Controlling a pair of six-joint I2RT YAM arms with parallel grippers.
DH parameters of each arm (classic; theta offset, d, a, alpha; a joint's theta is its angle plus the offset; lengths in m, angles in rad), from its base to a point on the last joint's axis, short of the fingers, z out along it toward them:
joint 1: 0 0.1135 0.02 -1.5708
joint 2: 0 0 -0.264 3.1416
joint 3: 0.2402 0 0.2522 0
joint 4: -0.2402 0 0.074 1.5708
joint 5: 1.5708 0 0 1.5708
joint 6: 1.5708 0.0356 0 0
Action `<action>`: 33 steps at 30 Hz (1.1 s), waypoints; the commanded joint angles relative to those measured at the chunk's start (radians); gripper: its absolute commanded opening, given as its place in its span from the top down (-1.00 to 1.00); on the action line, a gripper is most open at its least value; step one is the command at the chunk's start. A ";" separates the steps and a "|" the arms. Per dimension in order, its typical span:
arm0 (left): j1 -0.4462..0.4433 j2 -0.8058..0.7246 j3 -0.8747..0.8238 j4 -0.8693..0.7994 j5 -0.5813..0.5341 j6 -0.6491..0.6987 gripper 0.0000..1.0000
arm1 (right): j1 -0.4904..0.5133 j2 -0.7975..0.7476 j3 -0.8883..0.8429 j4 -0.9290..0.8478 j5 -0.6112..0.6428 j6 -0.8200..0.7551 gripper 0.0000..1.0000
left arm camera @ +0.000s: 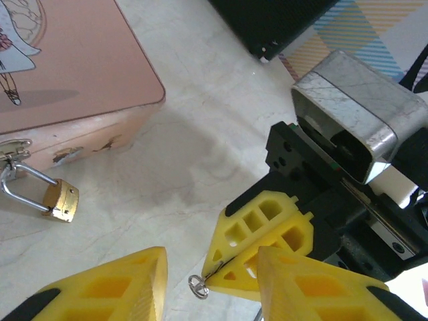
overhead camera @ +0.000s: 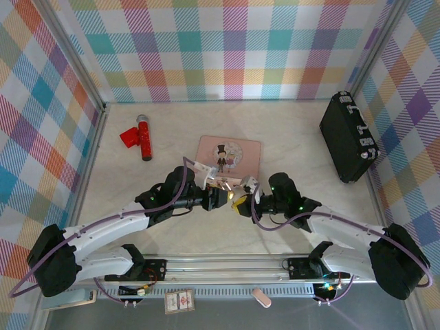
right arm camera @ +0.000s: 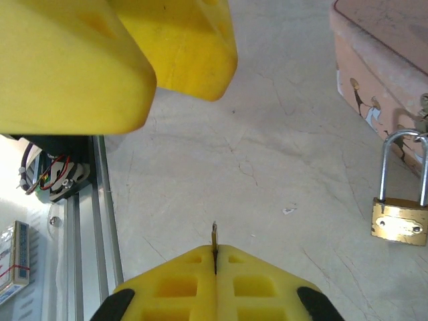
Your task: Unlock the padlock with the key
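Note:
The small brass padlock (left arm camera: 61, 199) hangs by its silvery shackle from the clasp of the pink tin box (left arm camera: 73, 87), and shows again as the padlock (right arm camera: 399, 226). My right gripper (right arm camera: 215, 255) is shut on the thin grey key (right arm camera: 214, 235), whose ring end sticks out past the tips. In the left wrist view the key's ring (left arm camera: 198, 286) pokes from those shut yellow tips. My left gripper (left arm camera: 210, 294) is open, its fingers (left arm camera: 107, 287) standing on either side of the right gripper's tip and the ring. From above, both grippers meet just in front of the box (overhead camera: 229, 155).
A black case (overhead camera: 348, 136) leans by the right wall. A red tool (overhead camera: 139, 136) lies at the back left. The metal rail (right arm camera: 80, 221) of the table's near edge runs well clear of the grippers. Bare tabletop (right arm camera: 267, 154) lies between the key and the padlock.

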 commanded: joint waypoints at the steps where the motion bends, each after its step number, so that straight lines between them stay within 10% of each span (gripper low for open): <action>1: -0.002 0.019 0.030 -0.005 0.050 0.021 0.25 | 0.018 0.017 0.042 0.010 -0.015 -0.041 1.00; 33: -0.031 0.141 0.059 0.011 0.076 -0.007 0.67 | 0.043 0.022 0.028 0.087 0.050 -0.008 1.00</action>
